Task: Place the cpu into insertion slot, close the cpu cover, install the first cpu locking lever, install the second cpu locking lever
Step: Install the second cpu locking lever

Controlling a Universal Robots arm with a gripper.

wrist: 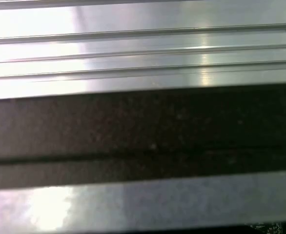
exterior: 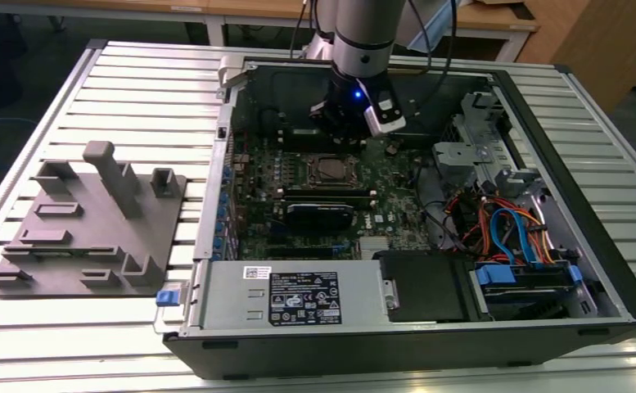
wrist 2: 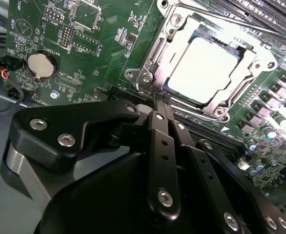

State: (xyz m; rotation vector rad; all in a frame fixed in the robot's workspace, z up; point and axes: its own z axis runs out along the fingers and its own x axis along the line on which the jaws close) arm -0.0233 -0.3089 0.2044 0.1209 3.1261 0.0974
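The open computer case (exterior: 427, 270) lies on a slatted metal table (exterior: 132, 90), with a grey fixture tray (exterior: 83, 233) at its nine o'clock in the exterior view. Inside the case, the green motherboard (exterior: 295, 196) fills the nine o'clock half, and a tangle of blue and orange cables (exterior: 509, 229) sits toward four o'clock. The arm (exterior: 362, 33) comes down from twelve o'clock, and its gripper (wrist 2: 161, 100) hangs just above the board. In the second wrist view its two black fingers (wrist 2: 157, 146) are pressed together, clenched on nothing visible, tips close to the corner of the insertion slot (wrist 2: 148, 78). The cpu cover (wrist 2: 174, 36) lies down flat around the socket. The cpu (wrist 2: 204, 68) sits in the slot, its bright top showing through the cover's cut-out. A coin cell (wrist 2: 39, 65) sits on the board at nine o'clock of the socket.
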